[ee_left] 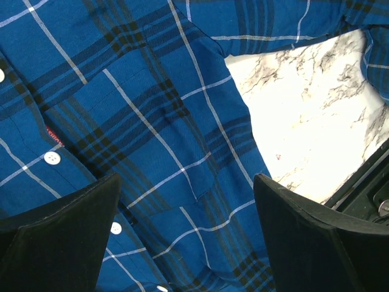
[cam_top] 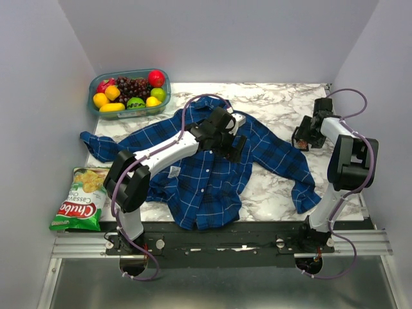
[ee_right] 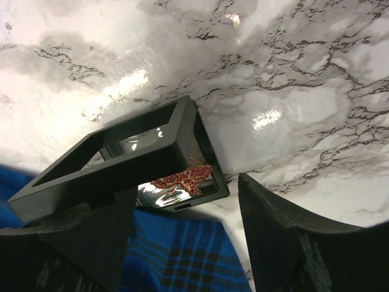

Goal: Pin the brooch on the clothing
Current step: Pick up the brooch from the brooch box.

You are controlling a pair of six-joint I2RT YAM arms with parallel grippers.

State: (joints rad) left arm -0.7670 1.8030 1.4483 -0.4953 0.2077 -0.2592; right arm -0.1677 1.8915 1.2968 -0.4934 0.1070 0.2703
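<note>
- Nearest, at about 8 o'clock from the middle of the marble table, a green bag of chips lies flat at the near left corner
- Next, the clothing, a blue plaid shirt, lies spread front up across the middle of the table, with one sleeve out toward 9 o'clock and the other trailing toward 4 o'clock
- Over the shirt's chest, the left gripper hangs with its jaws spread wide and nothing between them, only plaid fabric below; white buttons show at 9 o'clock in its wrist view
- Well apart from it, at 3 o'clock from the shirt's collar, the right gripper sits low over a small black case; its jaws stand apart and grip nothing, and whether one finger touches the raised lid cannot be told
- Inside that open case lies the brooch, salmon red, under the tilted lid; the case rests on bare marble just beside the sleeve's edge
- Farthest, at 11 o'clock, a clear tub of fruit stands against the back wall
</note>
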